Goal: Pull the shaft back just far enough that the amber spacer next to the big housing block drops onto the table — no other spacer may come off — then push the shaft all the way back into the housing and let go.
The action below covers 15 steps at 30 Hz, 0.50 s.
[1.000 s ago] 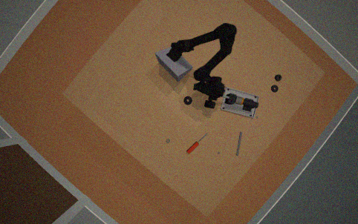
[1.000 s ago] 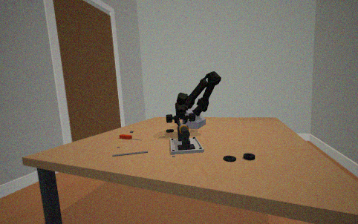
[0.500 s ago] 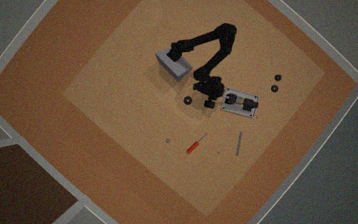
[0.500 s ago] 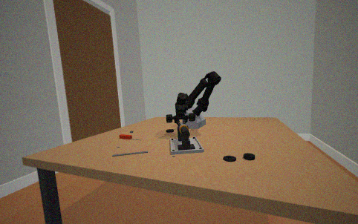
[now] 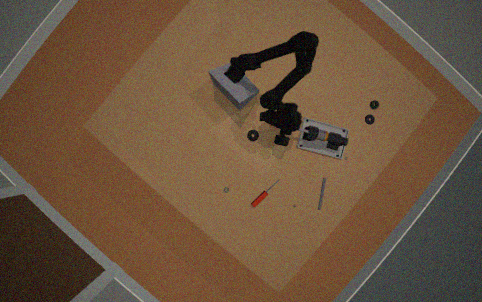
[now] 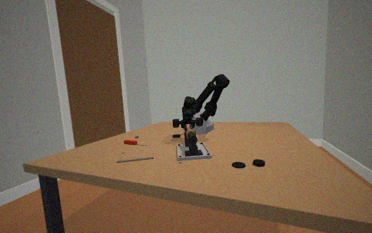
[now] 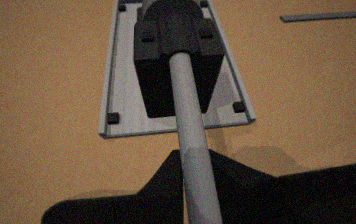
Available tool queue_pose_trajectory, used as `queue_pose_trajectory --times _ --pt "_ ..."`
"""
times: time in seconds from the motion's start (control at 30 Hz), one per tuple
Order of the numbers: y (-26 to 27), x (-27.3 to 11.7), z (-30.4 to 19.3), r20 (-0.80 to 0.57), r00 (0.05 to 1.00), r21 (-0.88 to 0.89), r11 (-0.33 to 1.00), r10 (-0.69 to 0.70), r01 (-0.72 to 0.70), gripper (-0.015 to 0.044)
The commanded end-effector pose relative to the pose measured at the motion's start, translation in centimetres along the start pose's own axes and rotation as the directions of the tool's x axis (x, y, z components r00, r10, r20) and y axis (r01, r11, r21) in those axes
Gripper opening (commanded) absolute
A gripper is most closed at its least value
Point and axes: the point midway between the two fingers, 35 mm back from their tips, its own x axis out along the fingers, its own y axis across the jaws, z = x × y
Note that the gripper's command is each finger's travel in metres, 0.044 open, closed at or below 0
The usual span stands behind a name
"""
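Note:
A grey base plate point(image 5: 309, 145) point(image 6: 204, 155) point(image 7: 122, 90) carries dark blocks with a grey shaft point(image 7: 189, 105) running through them. An amber spacer point(image 5: 326, 136) point(image 6: 189, 134) sits on the shaft between dark parts, above the plate. In the wrist view the near dark block point(image 7: 155, 75) hides the spacers behind it. My gripper point(image 5: 290, 131) point(image 6: 187, 123) point(image 7: 188, 155) is just off the plate's near end. It is shut on the shaft's free end, which sticks out of the near block toward me.
The arm's grey base block point(image 5: 245, 92) stands behind. One loose black disc point(image 5: 255, 133) lies beside the gripper, two more point(image 5: 374, 104) point(image 5: 369, 119) point(image 6: 238, 164) beyond the plate. A red screwdriver point(image 5: 259, 198) point(image 6: 130, 142), a grey rod point(image 5: 321, 193) point(image 6: 135, 159) point(image 7: 317, 17) and a small washer point(image 5: 226, 189) lie nearby.

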Motion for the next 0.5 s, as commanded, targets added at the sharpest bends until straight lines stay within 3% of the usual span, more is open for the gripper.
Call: queue_pose_trajectory --times 0.0,0.47 --pt "0.01 -0.10 -0.06 0.000 1.000 -0.004 1.000 0.002 -0.002 0.0000" --pt "0.01 -0.23 -0.19 0.000 1.000 -0.004 1.000 0.002 -0.002 0.0000"
